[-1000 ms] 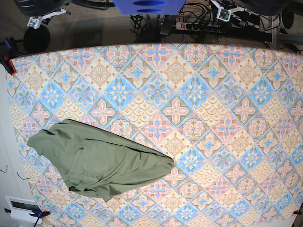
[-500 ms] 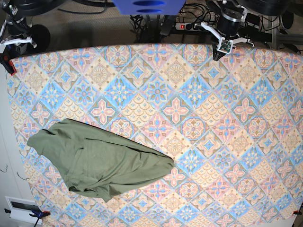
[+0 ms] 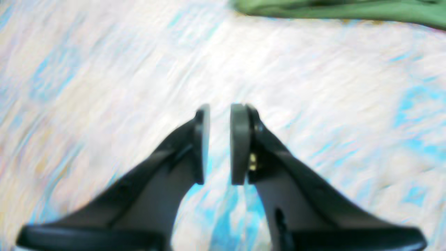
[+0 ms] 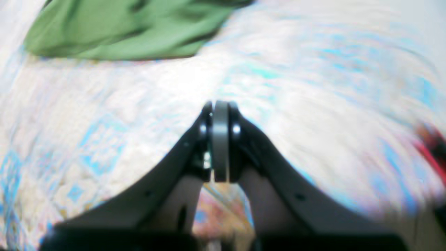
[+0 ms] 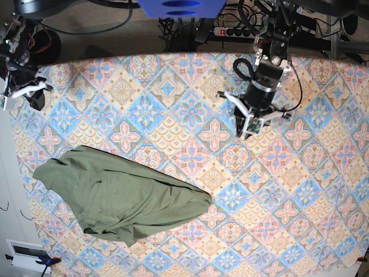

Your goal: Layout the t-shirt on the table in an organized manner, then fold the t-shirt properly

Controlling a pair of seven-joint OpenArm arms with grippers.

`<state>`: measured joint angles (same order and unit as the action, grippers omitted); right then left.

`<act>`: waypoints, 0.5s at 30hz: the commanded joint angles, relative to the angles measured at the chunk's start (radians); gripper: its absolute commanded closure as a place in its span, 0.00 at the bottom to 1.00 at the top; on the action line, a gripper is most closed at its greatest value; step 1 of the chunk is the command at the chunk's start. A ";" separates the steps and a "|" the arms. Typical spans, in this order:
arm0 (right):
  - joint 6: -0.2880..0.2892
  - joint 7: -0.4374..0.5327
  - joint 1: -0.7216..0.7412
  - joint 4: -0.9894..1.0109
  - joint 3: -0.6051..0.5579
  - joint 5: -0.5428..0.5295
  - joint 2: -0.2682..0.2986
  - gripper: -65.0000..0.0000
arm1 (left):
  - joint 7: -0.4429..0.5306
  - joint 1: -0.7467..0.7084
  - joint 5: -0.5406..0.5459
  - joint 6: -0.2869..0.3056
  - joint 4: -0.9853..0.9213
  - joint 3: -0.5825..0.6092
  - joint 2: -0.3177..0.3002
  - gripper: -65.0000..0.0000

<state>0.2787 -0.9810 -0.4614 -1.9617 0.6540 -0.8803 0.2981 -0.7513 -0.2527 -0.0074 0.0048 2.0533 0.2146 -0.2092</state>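
Crumpled t-shirt (image 5: pixel 118 196) lying long-axis across near table (image 5: pixel 323 190) edge; nearer right gripper (image 5: pixel 22 97) clenched empty, left gripper (image 5: pixel 252 128) slightly parted.

The t-shirt (image 5: pixel 118 196) lies bunched on the table (image 5: pixel 323 190), well apart from both claws. In the base view, the left claw (image 5: pixel 249 128) hangs up-right of it, the right claw (image 5: pixel 23 95) up-left.
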 commanded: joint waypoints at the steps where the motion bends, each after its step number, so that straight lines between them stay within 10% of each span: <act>1: 0.017 0.030 0.020 -0.018 -0.015 0.023 0.017 1.00 | 0.002 0.063 -0.007 -0.009 -0.006 0.003 0.023 0.81; 8: 0.020 0.040 0.115 -0.011 -0.233 0.336 0.016 1.00 | -0.043 0.358 -0.006 -0.007 -0.294 0.062 0.147 0.77; 15: 0.020 0.040 0.188 -0.003 -0.302 0.398 0.002 1.00 | -0.041 0.620 -0.006 -0.007 -0.679 0.087 0.253 0.77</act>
<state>0.3019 -0.9627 -0.2844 -1.9503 0.3470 -0.4755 0.2916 -0.8116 0.3378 -0.0086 0.0002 1.3586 0.2981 0.0341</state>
